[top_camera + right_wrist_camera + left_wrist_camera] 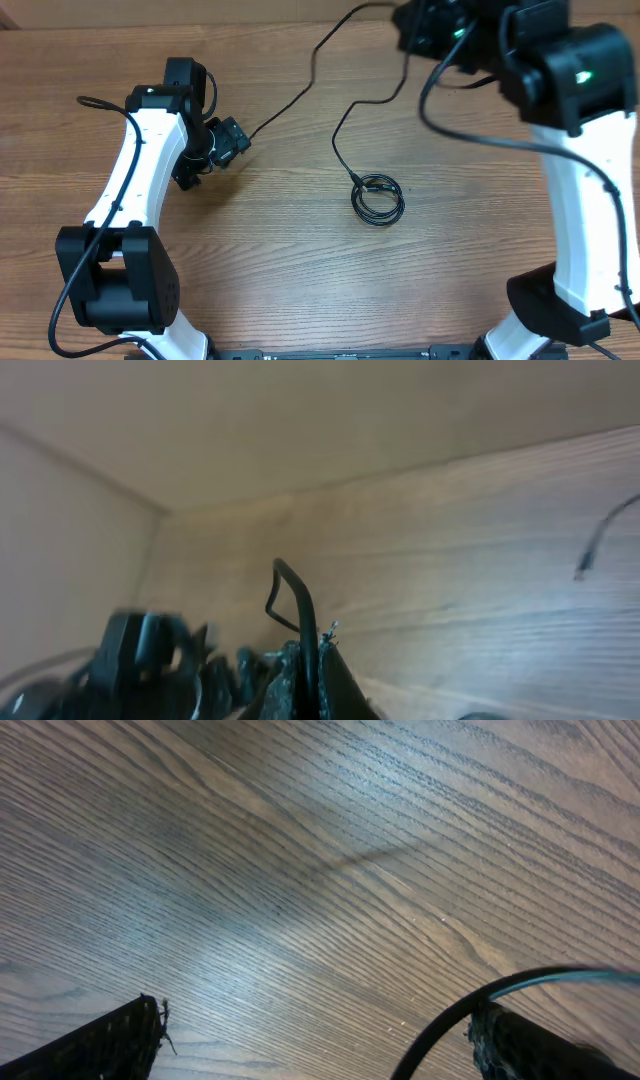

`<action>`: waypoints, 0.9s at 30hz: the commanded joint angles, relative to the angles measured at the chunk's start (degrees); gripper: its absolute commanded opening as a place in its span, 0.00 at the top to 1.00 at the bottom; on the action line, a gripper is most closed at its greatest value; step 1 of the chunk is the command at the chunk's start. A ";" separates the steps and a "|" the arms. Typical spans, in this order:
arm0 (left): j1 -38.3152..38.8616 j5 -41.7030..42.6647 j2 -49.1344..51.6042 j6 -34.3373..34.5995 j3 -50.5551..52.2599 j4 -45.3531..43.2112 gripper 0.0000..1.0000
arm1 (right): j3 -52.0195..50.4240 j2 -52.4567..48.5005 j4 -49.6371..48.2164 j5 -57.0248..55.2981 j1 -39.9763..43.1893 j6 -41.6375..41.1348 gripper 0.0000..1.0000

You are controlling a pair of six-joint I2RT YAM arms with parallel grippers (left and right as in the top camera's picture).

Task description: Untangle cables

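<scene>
on the table (300, 290), the cables (378, 200) form a small coil, and from beside it a cable runs up toward the right gripper (308, 660), which is clenched on a strand. another strand slants up-right from beside the left gripper (320, 1040), its jaws spread wide. plug ends are indistinct.

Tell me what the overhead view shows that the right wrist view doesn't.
Only overhead: the right arm, a cable running from beside the open left gripper toward the far edge, and a small coil mid-table.
Only the right wrist: the right gripper close up, shut on a cable loop, plus a loose cable end off to the side.
Both: the left gripper, the wood table and black cables.
</scene>
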State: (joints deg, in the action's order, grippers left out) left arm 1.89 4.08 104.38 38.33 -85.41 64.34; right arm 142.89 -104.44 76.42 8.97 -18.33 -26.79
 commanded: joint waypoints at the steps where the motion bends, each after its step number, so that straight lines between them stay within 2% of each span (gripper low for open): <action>1: 0.00 -0.02 -0.57 -1.53 -0.17 0.17 0.00 | 1.73 1.03 -0.31 0.74 7.02 -0.63 0.96; 7: 0.02 -0.02 -0.57 -1.51 -0.17 0.09 0.01 | 1.70 0.81 0.44 12.68 21.18 -0.63 0.96; 13: 0.02 0.02 -0.57 -1.51 -0.17 0.11 0.01 | -0.46 0.72 2.16 19.78 31.43 -0.37 0.96; 17: 0.02 0.02 -0.57 -1.51 -0.17 0.11 0.00 | -1.70 0.72 2.99 20.28 34.45 0.76 0.96; 23: 0.02 0.02 -0.57 -1.49 -0.17 -0.07 0.00 | -1.95 0.72 3.74 20.59 34.14 2.84 0.96; 27: 0.02 0.02 -0.57 -1.51 -0.17 -0.04 0.01 | -1.95 0.72 3.85 25.31 34.10 2.82 0.96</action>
State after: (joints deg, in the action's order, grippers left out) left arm 1.89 4.45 104.38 38.33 -85.41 64.31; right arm 140.99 -104.47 80.29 29.58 16.12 -25.04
